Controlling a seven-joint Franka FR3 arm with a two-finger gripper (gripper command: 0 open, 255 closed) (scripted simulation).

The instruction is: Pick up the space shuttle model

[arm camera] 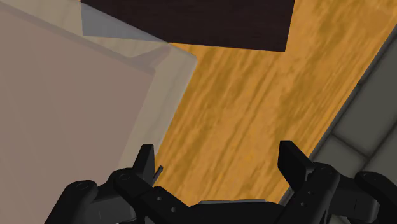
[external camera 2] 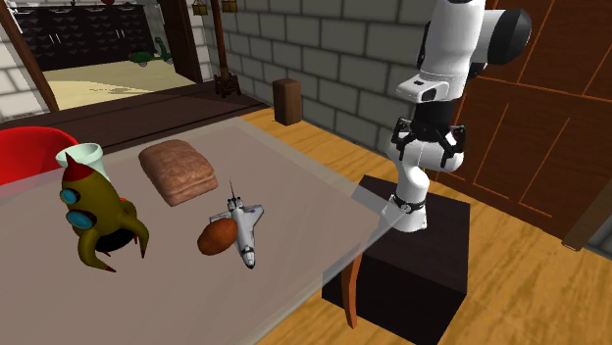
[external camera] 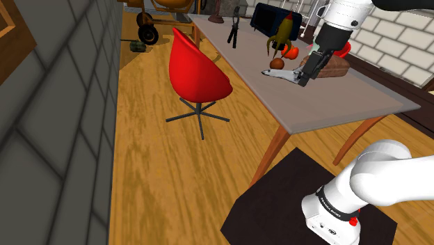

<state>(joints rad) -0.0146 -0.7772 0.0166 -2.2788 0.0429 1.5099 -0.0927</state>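
— Where's the shuttle (external camera 2: 243, 227)?
— Flat on the worktop (external camera 2: 304, 257), touching a brown ball (external camera 2: 214, 238).
— And the fingers (arm camera: 291, 164)?
— Spread wide, empty, past the worktop's edge over the floor (arm camera: 254, 95), well apart from it.
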